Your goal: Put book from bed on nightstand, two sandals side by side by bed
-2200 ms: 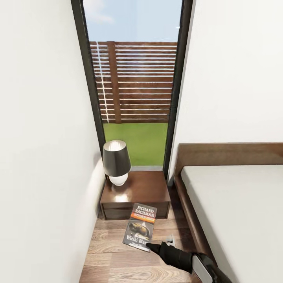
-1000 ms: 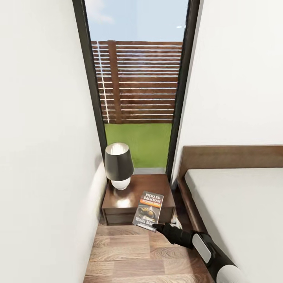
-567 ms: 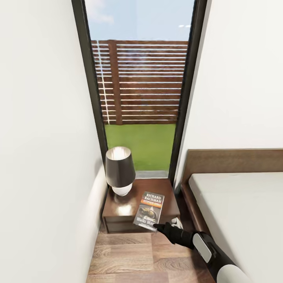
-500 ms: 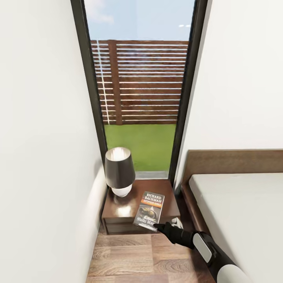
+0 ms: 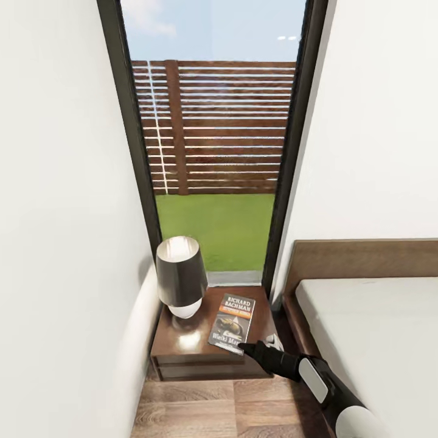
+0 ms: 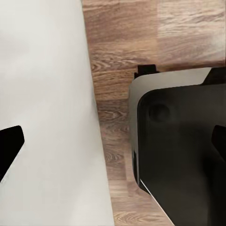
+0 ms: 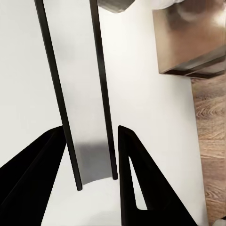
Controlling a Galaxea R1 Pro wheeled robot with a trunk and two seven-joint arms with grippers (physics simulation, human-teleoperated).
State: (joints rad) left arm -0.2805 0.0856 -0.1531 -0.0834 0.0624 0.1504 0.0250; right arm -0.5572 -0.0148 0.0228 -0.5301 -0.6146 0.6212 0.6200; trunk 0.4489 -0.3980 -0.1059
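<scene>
Looking from the head view, we record the right pincer (image 5: 243, 348), black with a white-cased forearm, closed on the near edge of the small thin paperback book (image 5: 232, 315) with dark grey cover, white "RICHARD BACHMAN" lettering and orange band. The book sits over the top of the small low nightstand (image 5: 182, 345) of glossy dark brown wood, tilted with its far end toward the window; we cannot tell whether its underside touches the wood. Beside the book on the same top stands a table lamp (image 5: 179, 277) with a dark conical shade and a white rounded base. The nightstand occupies the corner between the white wall and the tall dark-framed window (image 5: 216, 152), through which a slatted brown fence and green grass appear. To the right of the nightstand lies the large low bed (image 5: 377, 328) with a light grey mattress, dark brown frame and headboard. The right wrist view shows the book edge-on (image 7: 87, 117) between the two dark fingers (image 7: 136, 188), with the nightstand corner (image 7: 193, 42) beyond. In the left wrist view we see wood plank floor (image 6: 122, 52) and the robot's dark base; the left pincer's opening cannot be judged.
</scene>
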